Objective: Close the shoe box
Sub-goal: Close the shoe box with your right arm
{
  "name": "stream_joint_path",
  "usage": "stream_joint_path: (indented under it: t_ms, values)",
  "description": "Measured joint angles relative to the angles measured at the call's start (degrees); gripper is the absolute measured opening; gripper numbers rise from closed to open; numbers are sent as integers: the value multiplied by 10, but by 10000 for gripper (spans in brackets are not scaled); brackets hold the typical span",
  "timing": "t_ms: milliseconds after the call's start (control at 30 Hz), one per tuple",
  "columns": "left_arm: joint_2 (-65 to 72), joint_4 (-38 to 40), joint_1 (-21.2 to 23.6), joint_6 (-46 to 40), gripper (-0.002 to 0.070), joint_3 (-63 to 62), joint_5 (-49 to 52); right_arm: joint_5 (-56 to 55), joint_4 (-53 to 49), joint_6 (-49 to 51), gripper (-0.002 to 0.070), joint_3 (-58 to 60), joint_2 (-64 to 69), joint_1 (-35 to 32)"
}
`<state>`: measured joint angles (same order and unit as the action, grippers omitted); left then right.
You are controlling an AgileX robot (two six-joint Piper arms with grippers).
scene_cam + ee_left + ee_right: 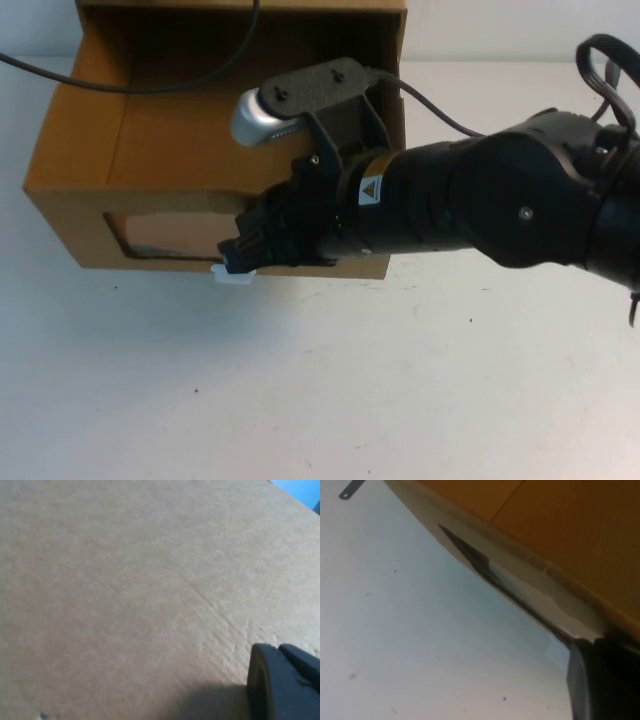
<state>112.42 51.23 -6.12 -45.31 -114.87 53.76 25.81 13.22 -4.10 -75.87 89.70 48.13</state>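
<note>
The shoe box [200, 150] is a brown cardboard drawer-type box at the table's far left. Its drawer is pulled out toward me and stands open at the top. The front panel has a clear window [165, 235], and a small white pull tab [232, 277] sits below it. My right gripper [250, 250] reaches in from the right and is against the front panel, just above the tab. In the right wrist view, the panel's lower edge [520, 555] runs close by. My left gripper [285, 685] is close to a plain cardboard face [125, 590] and is out of the high view.
The box stands on a white table [300, 400], with open surface in front of it. A black cable [120, 85] hangs across the open box. My right arm [500, 200] stretches across the box's right end.
</note>
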Motion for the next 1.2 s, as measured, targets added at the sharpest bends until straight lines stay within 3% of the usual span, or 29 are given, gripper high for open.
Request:
stream_joint_path:
  t_ms: [567,967,1200]
  values:
    - [0,0,0,0,-5,0,2,-7,-18,-2,-11,-98,71,-42]
    - [0,0,0,0,-5,0,4,112,-19,-5,-11,-163,72,-68]
    - [0,0,0,0,-5,0,4,98,-42,-3,-11,-172,68,-68]
